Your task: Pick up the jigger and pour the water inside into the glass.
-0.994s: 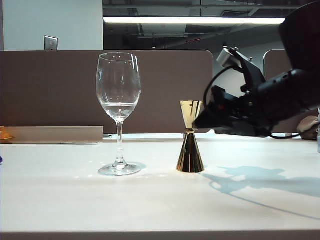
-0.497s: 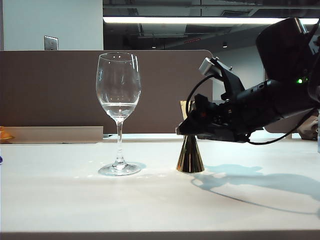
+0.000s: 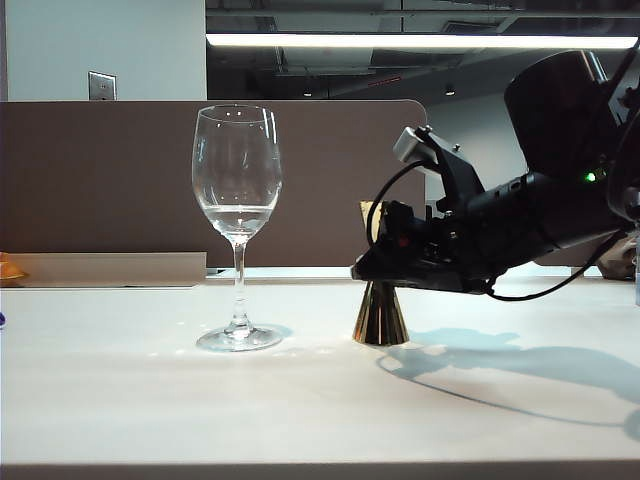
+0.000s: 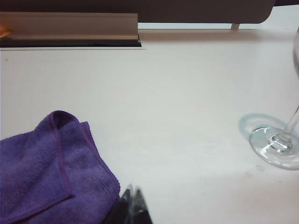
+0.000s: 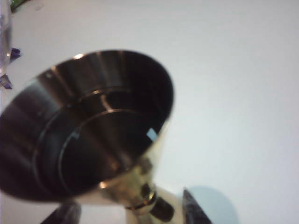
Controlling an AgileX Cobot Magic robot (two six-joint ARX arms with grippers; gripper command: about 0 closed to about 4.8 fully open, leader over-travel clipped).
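Note:
The gold jigger (image 3: 380,312) stands upright on the white table, to the right of the tall clear glass (image 3: 237,200). A shallow layer of clear water (image 3: 238,215) lies in the glass's bowl. My right gripper (image 3: 366,268) reaches in level from the right and hides the jigger's waist and most of its upper cup. In the right wrist view the jigger's (image 5: 93,130) open mouth fills much of the left half. There my right gripper (image 5: 130,206) stands open, one finger on each side of the waist with gaps. Whether the jigger holds water I cannot tell. My left gripper (image 4: 133,205) is shut and empty, far from the glass's foot (image 4: 275,147).
A purple cloth (image 4: 46,172) lies right beside my left gripper. A brown partition (image 3: 100,180) with a pale ledge (image 4: 70,25) runs along the table's back edge. The right arm's cable (image 3: 540,290) arcs down in front of the jigger's upper cup.
My right arm has moved left and lower, bringing its fingers from beside the jigger's upper cup to either side of its waist. Jigger and glass have stayed put.

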